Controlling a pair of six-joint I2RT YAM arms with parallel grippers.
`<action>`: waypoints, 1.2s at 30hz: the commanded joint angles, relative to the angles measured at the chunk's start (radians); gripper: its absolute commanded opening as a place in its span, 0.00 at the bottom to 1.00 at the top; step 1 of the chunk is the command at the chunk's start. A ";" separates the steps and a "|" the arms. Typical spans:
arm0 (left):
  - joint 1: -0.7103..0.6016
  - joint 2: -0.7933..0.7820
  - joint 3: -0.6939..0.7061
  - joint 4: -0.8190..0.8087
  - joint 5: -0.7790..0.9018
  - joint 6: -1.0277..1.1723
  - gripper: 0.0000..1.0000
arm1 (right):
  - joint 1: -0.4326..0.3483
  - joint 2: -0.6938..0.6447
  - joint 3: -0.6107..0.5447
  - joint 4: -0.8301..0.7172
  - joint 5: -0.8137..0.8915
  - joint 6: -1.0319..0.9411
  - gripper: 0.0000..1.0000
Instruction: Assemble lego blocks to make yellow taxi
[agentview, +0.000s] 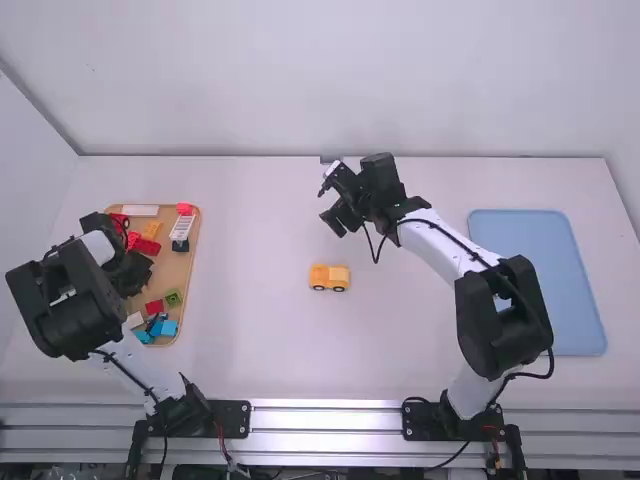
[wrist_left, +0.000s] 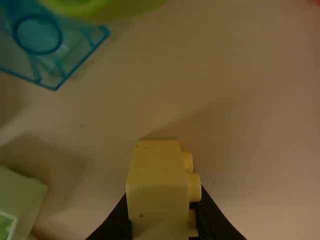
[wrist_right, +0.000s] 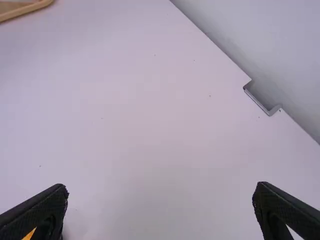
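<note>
The left tool is over the wooden tray, its fingers closed as far as the block between them allows. They grip one yellow block by its sides, with three of its round studs showing in the left wrist view; whether the block touches the tray, I cannot tell. The right tool is wide open above the counter, its two fingers well apart and nothing between them. It touches nothing that I can see.

There is one taxi, partly built, upright on the counter between the two arms, nearer the camera than the right tool. Two of its wheels face the camera. It stands apart from both tools.

The tray lies on the left part of the counter. Inside it I count at least two green pieces, two blue blocks near the end closest to the camera, one long white piece at the far end, one pinkish-red block in the far right corner, and one orange-yellow block. Several red blocks are there too, but the left arm covers part of the group, so their exact number is unclear. One blue mat lies on the right.
</note>
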 joint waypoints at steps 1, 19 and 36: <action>0.003 0.025 -0.036 0.005 0.026 0.024 0.08 | 0.003 -0.018 0.010 0.010 -0.002 0.006 0.99; -0.433 -0.626 -0.216 0.277 0.137 0.486 0.19 | -0.045 -0.019 0.010 0.150 -0.263 0.341 0.94; -0.923 -0.504 -0.266 0.631 0.288 1.053 0.02 | -0.204 -0.018 0.064 -0.131 -0.766 0.340 0.92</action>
